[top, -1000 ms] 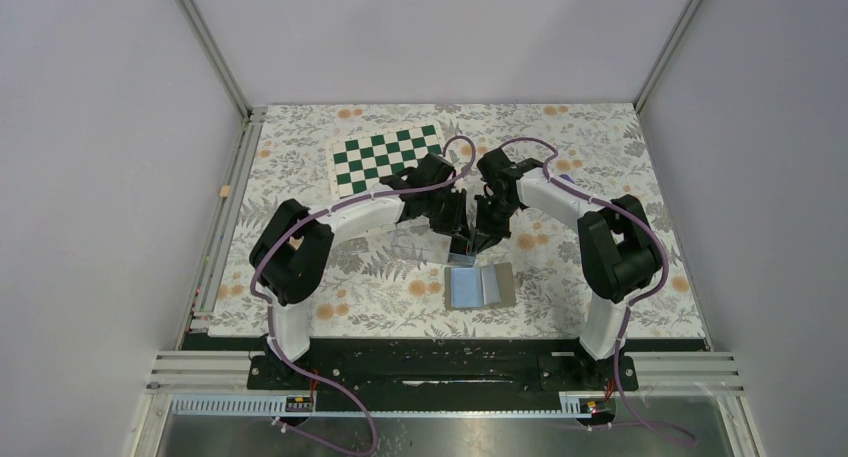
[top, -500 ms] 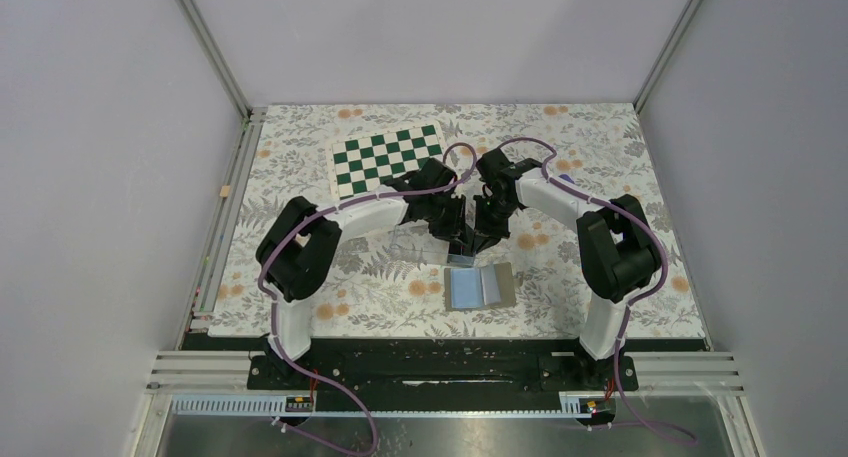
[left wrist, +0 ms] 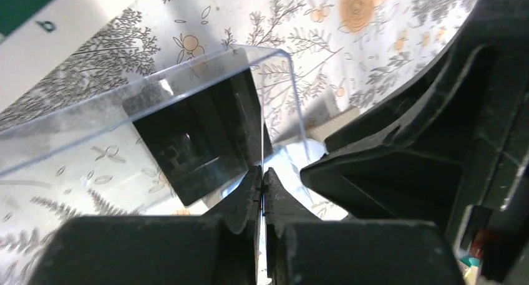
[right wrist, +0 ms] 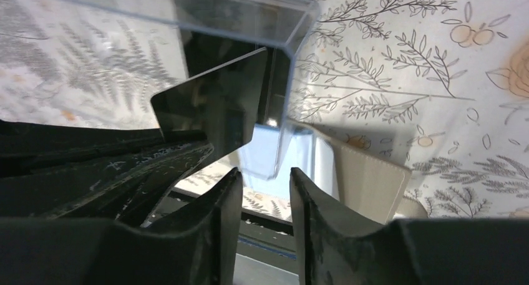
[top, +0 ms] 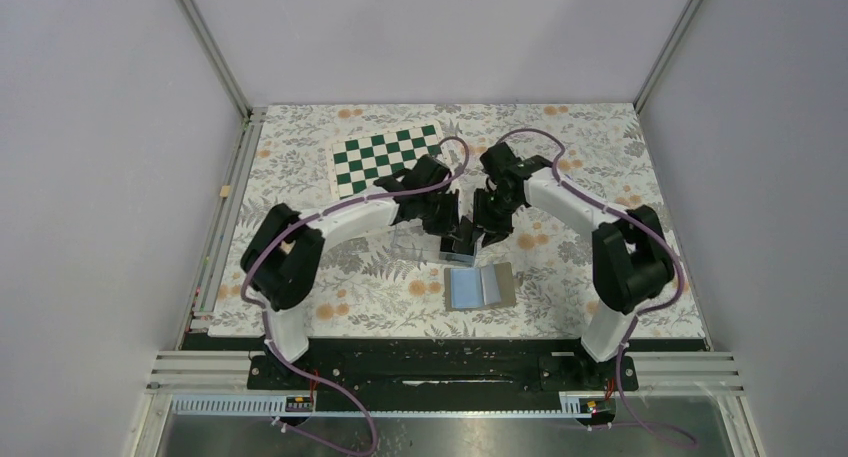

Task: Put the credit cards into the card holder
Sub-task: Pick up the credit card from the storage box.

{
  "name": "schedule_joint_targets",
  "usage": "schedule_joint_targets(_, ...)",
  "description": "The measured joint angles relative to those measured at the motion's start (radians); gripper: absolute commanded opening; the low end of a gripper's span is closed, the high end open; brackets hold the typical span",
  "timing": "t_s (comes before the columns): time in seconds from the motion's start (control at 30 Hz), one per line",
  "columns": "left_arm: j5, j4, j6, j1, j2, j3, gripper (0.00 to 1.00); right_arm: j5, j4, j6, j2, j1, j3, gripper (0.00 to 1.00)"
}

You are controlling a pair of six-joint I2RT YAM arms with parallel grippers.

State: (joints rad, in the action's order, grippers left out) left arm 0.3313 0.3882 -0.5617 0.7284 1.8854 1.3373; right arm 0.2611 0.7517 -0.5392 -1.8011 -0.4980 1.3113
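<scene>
The clear card holder (top: 415, 243) stands mid-table, just behind the open wallet. My left gripper (top: 455, 240) is shut on the thin edge of a black credit card; the wrist view shows the jaws (left wrist: 262, 171) pinching that card (left wrist: 93, 120). Another black credit card (left wrist: 193, 141) stands tilted inside the holder. My right gripper (top: 478, 234) is open and empty just beside the holder's corner (right wrist: 293, 45); its jaws (right wrist: 265, 173) stand apart below the held card (right wrist: 215, 104), which leans at the holder's open side. The two grippers almost touch.
The taupe wallet (top: 480, 285) lies open, light-blue inside up, just in front of the grippers; it also shows in the right wrist view (right wrist: 368, 173). A green-and-white chessboard mat (top: 388, 155) lies at the back left. Frame posts rise at the back corners.
Both grippers stayed together at the card holder. The left arm's elbow swung a little left and the right arm's elbow a little right. The wallet has not moved.
</scene>
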Motion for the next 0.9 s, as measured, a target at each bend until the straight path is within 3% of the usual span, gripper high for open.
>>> schedule_joint_targets(0.17, -0.042, -0.014, -0.009, 0.0, -0.211, -0.063, 0.0, -0.016, 0.011, 0.0, 0.183, -0.001, 0.002, 0.66)
schedule_joint_targets(0.3, -0.047, -0.061, -0.032, -0.004, -0.41, -0.13, 0.0, -0.013, 0.01, -0.003, 0.367, -0.002, -0.009, 0.72)
schedule_joint_targets(0.63, 0.107, -0.256, -0.218, -0.018, -0.73, -0.504, 0.0, 0.209, -0.119, -0.068, 0.742, -0.001, -0.334, 0.71)
schedule_joint_targets(0.9, 0.216, -0.493, -0.469, -0.017, -0.945, -0.741, 0.0, 0.466, -0.413, -0.241, 0.898, -0.001, -0.55, 0.61)
